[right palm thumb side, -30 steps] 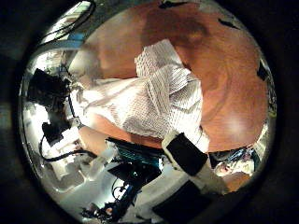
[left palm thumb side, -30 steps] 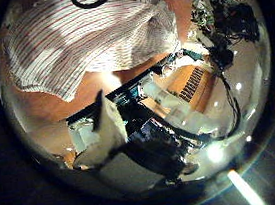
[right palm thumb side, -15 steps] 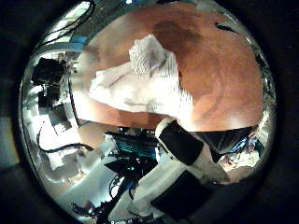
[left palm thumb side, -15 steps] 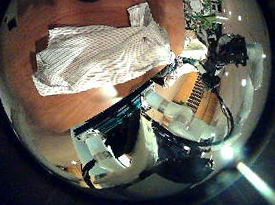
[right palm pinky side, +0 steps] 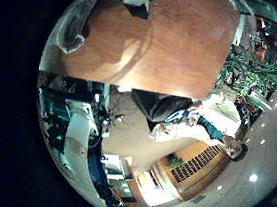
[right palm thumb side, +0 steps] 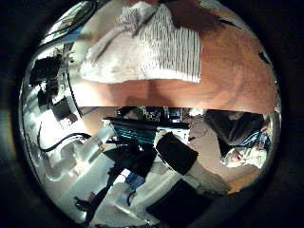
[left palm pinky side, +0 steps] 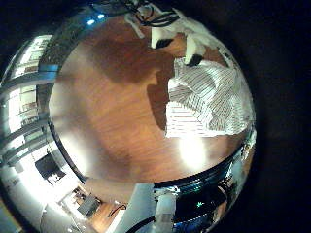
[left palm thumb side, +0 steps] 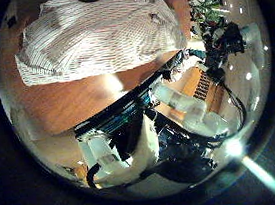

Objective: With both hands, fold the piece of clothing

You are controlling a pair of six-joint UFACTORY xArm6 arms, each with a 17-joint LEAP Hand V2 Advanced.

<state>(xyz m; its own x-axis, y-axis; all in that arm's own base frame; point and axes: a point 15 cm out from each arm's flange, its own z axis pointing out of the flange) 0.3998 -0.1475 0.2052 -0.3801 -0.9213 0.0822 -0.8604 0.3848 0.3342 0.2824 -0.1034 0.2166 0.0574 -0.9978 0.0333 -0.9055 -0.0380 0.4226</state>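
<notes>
We see a soft, light white striped cloth shirt (left palm thumb side: 99, 35) bunched on the brown wooden table (left palm pinky side: 107, 116); we'd pinch its edges. We cannot tell either hand's state.

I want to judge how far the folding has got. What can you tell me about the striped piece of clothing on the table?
The striped piece of clothing is light cloth with thin dark stripes. It lies loosely bunched and wrinkled on the brown wooden table, partly doubled over but not in a neat flat fold; one edge shows a straight hem. No hand visibly grips it in these palm views. It sits near the table's edge.
</notes>
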